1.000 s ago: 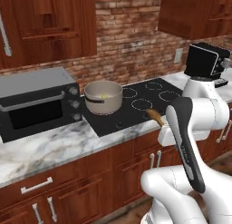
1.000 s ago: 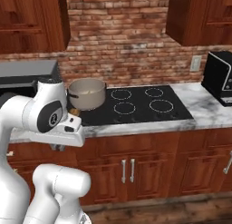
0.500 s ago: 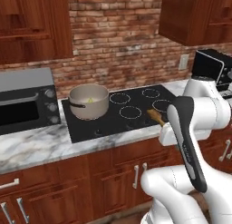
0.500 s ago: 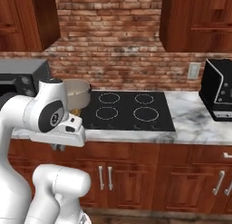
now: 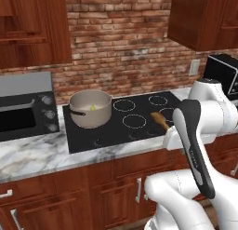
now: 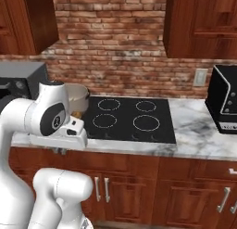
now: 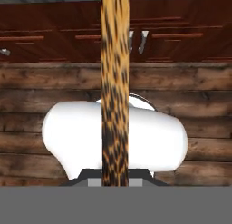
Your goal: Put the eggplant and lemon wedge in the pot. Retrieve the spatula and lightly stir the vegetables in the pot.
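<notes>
Nearest the base, the claw (image 7: 115, 182) is closed tight on the spatula (image 7: 114, 82), whose speckled wooden shaft runs straight up the hand view from between the fingertips, across the robot's own white body and on over the wooden floor toward the cabinet fronts. So the tool's long axis lies across the claw, not in line with it. In the left base view the claw sits low at the front edge of the desk (image 5: 32, 157), hidden behind the white forearm, and one brown end of the spatula (image 5: 160, 120) pokes out above the arm, lying over the right half of the black stovetop (image 5: 135, 131).

Farther back and to the left stands the pot (image 5: 91, 108), on the rear left part of the stovetop, its dark handle pointing toward the microwave (image 5: 23, 105). A small yellow-green lemon wedge (image 5: 93, 107) lies on its pale floor; the eggplant cannot be made out inside from this angle.

The coming move, as I judge it, turns on this: the pot lies to the left of and beyond the claw, and the spatula must tip until one end points down into the pot's open mouth. In the right base view the pot (image 6: 78, 97) peeks out just behind the arm's shoulder.
</notes>
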